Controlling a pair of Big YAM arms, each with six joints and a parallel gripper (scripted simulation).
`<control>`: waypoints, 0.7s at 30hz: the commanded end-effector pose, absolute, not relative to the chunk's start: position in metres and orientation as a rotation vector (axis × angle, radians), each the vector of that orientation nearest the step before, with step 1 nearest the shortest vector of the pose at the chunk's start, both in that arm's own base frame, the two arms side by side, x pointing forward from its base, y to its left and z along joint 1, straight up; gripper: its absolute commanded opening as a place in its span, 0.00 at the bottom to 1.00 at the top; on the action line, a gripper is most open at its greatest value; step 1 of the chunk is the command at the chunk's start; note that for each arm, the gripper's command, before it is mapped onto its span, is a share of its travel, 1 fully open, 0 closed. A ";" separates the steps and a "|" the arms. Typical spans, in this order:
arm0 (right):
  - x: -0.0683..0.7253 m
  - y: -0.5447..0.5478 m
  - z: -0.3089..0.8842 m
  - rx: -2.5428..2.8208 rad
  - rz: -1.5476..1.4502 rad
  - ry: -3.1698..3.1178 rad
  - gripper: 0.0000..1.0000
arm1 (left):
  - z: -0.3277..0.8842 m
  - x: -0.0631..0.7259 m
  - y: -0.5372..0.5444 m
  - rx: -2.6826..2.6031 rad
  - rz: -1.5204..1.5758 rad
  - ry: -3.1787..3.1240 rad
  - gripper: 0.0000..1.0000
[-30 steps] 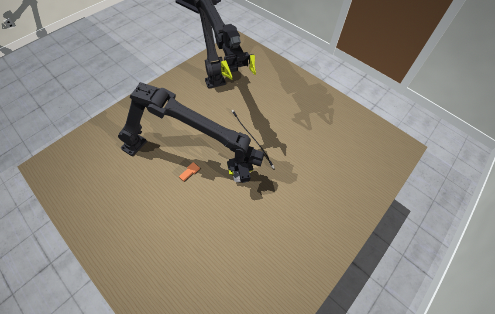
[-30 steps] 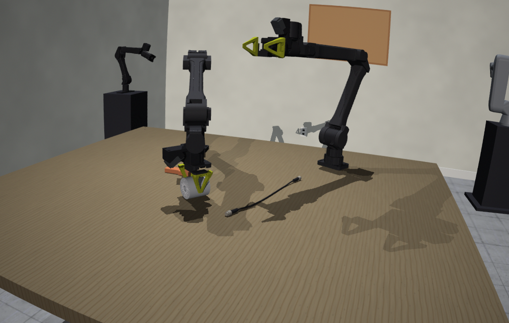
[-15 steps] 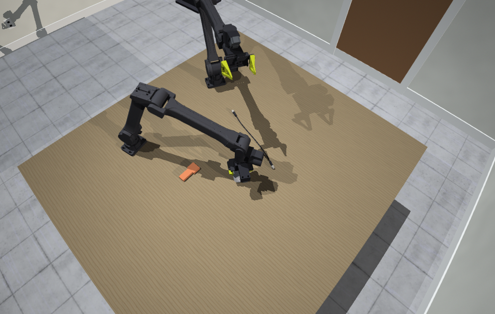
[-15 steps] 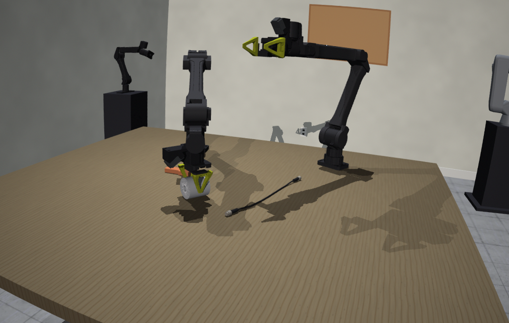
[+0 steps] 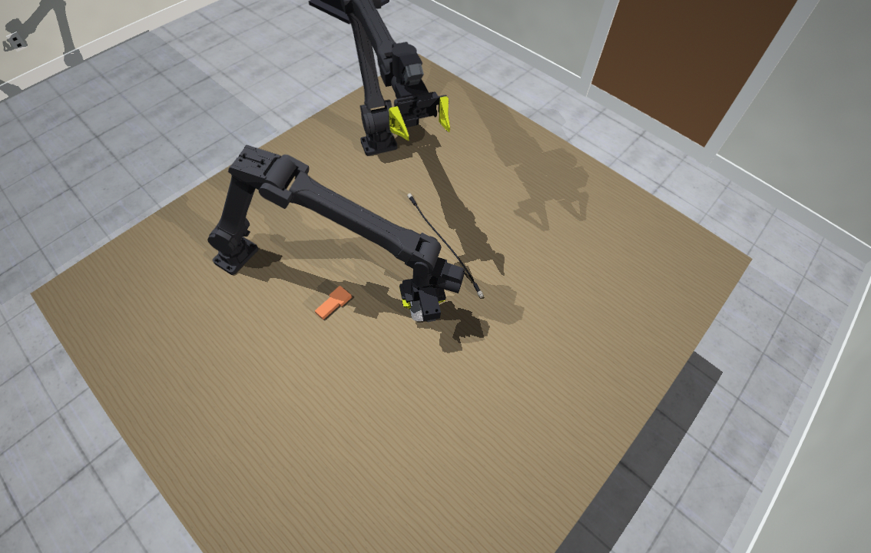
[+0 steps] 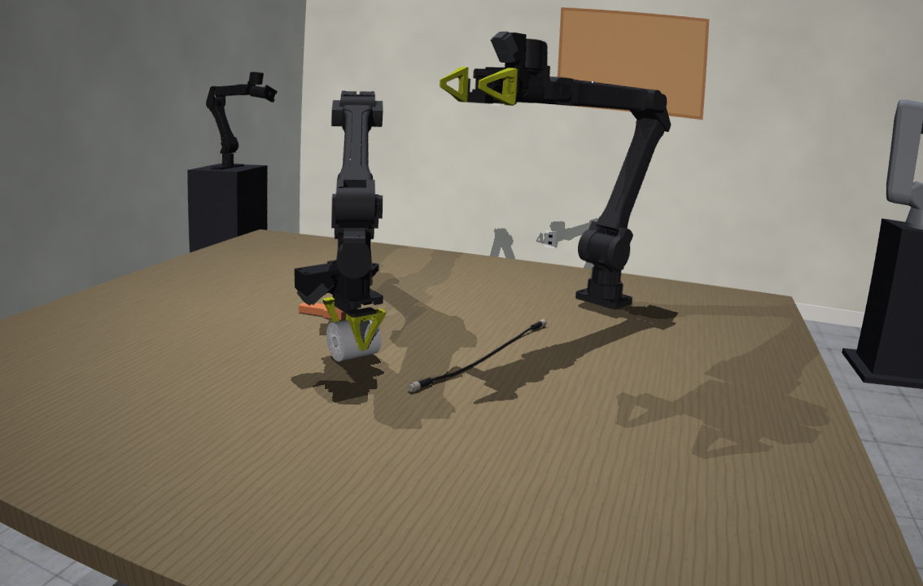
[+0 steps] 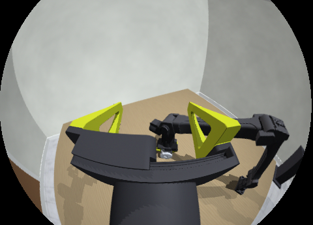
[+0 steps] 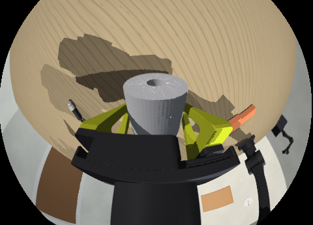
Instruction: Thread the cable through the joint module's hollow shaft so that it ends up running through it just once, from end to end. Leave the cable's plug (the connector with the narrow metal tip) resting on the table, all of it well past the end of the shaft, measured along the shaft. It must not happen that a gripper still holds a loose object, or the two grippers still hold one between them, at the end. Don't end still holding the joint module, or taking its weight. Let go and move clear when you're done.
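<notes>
The joint module [image 6: 350,341] [image 8: 153,83] is a grey cylinder with a hollow bore through its middle. My right gripper [image 6: 356,327] is shut on its sides and holds it a little above the table, bore axis roughly level, crosswise to the fingers. The module also shows in the right wrist view [image 8: 154,104], and the right gripper is in the top view [image 5: 422,306]. The black cable [image 6: 475,356] lies loose on the table beside it [image 5: 444,243], one end near the module [image 8: 75,109]. My left gripper [image 6: 475,83] [image 5: 419,117] is open and empty, high above the table.
A flat orange block [image 5: 332,302] lies on the table just behind the right gripper, and it also shows in the exterior view [image 6: 312,308]. The left arm's base [image 6: 601,291] stands at the far edge. Other robots on pedestals stand off the table.
</notes>
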State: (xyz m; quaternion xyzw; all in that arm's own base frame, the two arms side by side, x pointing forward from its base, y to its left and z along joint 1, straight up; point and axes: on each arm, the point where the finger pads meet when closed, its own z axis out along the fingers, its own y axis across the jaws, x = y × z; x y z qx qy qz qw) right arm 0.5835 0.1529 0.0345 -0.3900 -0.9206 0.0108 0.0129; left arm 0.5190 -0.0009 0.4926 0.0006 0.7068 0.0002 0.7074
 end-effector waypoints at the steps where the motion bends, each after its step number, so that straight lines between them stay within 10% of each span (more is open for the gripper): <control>1: 0.614 0.153 0.111 -1.290 -0.118 -2.959 0.70 | 0.503 0.523 0.006 -0.014 0.001 1.558 1.00; 21: 0.615 0.153 0.110 -1.400 -0.096 -2.886 0.70 | 0.503 0.523 0.006 -0.014 0.001 1.558 1.00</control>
